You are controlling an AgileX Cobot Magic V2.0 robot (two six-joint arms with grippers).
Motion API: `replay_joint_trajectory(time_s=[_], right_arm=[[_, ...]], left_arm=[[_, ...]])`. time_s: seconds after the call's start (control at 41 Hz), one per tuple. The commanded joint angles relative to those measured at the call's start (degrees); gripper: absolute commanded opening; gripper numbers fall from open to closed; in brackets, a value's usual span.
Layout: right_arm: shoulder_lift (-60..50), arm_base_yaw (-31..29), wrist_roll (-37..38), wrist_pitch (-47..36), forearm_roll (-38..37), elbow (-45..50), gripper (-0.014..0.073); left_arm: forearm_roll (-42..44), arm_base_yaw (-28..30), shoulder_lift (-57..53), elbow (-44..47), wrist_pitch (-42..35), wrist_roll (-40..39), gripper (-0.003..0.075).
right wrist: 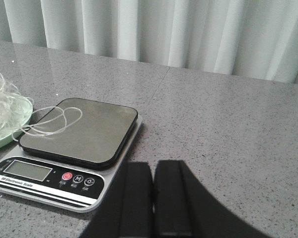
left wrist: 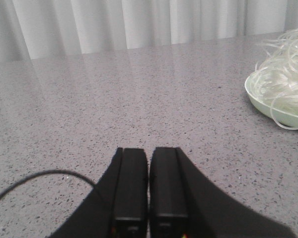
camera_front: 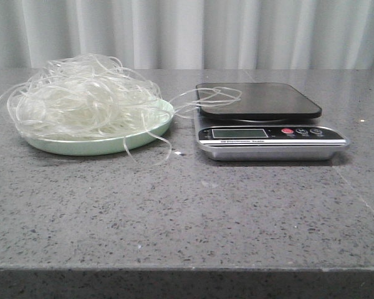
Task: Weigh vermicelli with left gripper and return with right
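Both grippers have their jaws pressed together, holding nothing: the left gripper (left wrist: pixel 148 191) low over bare table (camera_front: pixel 187 218), the right gripper (right wrist: pixel 153 196) near the scale (camera_front: pixel 268 124). The vermicelli (camera_front: pixel 81 96) sits heaped on the plate (camera_front: pixel 93 146) beside the scale, stray loops trailing onto its platform.

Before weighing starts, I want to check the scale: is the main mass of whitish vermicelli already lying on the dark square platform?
No, the vermicelli sits heaped on the pale green plate; only loose strands reach the scale platform.
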Motion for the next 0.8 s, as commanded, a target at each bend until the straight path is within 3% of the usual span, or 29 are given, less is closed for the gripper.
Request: replay_joint_trajectory(time_s=[0.0,0.415,0.78], right_arm=[[0.3,-0.3,-0.1,-4.2,-0.1,-1.5,0.0150],[0.3,-0.8,-0.1,-4.7,-0.4,-1.5,0.0150],[-5.7,-8.0,0.2,-9.7,-1.0,8.0,0.0150]], left_arm=[[-0.7,0.1,-1.1,0.4,-4.1,-0.5,0.0137],[-0.7,0.1,-1.1,0.4,-4.1,-0.5,0.0137],[-0.7,0.1,-1.1,0.4,-4.1,-0.5,0.0137]])
